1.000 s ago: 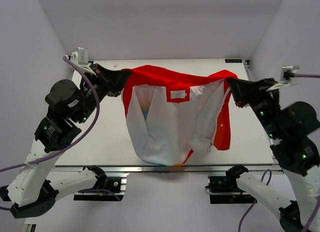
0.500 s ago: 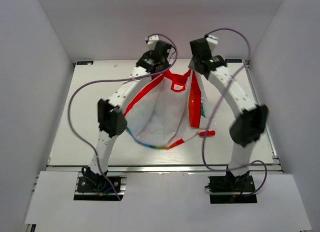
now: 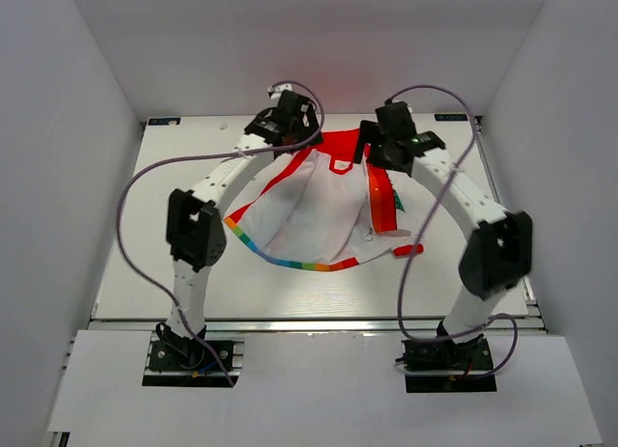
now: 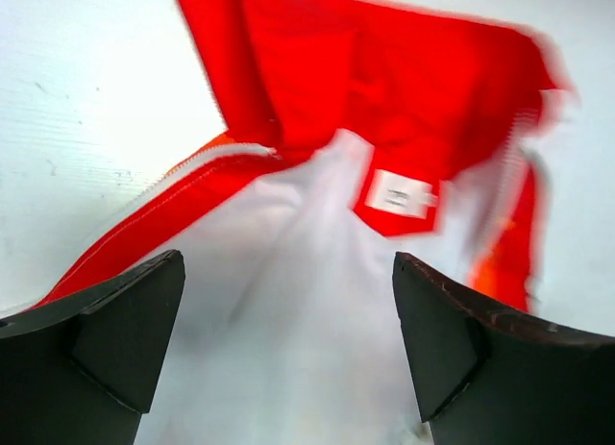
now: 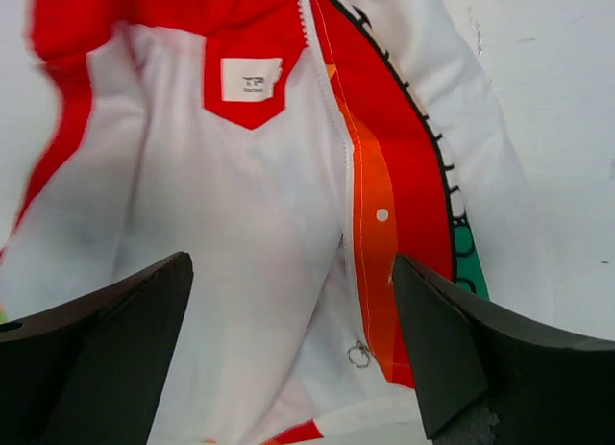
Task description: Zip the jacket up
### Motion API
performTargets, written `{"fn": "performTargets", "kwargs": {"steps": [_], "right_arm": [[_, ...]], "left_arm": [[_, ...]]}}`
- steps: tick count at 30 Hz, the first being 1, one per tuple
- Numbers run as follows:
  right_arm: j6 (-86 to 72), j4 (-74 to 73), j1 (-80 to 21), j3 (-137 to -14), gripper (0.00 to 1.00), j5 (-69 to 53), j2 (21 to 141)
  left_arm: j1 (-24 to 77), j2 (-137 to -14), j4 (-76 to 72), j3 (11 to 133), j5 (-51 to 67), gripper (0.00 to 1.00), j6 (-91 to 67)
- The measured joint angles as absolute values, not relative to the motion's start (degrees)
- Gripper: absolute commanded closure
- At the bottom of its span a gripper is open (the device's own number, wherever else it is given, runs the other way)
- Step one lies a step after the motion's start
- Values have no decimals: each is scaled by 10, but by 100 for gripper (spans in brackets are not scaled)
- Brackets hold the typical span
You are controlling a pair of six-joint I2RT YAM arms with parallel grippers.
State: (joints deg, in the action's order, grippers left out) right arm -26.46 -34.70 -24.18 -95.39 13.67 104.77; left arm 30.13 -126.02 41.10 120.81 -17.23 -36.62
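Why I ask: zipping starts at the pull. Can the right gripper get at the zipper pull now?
Probably yes. The right gripper hangs open over the spread-open jacket. In the wrist view, the zipper pull lies uncovered between its fingers, with nothing on top.

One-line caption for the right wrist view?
Right gripper open above the unzipped jacket, zipper pull ring visible beside the red placket.

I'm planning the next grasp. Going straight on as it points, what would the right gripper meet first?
The right gripper would probably meet the jacket: white lining beside the zipper, below the neck label; depth unclear.
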Motion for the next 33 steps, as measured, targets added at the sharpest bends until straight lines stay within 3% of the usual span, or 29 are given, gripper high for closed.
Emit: {"fn": "performTargets", "kwargs": {"steps": [6,11,16,25,29,32,33], "right_arm": [[-244,-300,-247,-753,11,117,836],[-237,-302,-261,-619,11,117,805],[-237,-322,-268,-578,11,124,822],[-236,-311,-268,-573,11,142,799],[-236,-316,-268,-573,11,153,794],[-236,-321,-268,-573,11,159,789],[-236,-322,-268,-573,11,161,786]], "left_arm": [[308,-984,356,951,-177,2,-385],[277,-830,346,708,-167,2,-428],[207,-840,377,597,-161,2,-453],[114,-935,348,589,-163,4,-460],[109,-1001,336,607,-164,17,-454],[110,-1019,317,624,-162,36,-448],[110,-1023,307,627,-159,49,-444]]}}
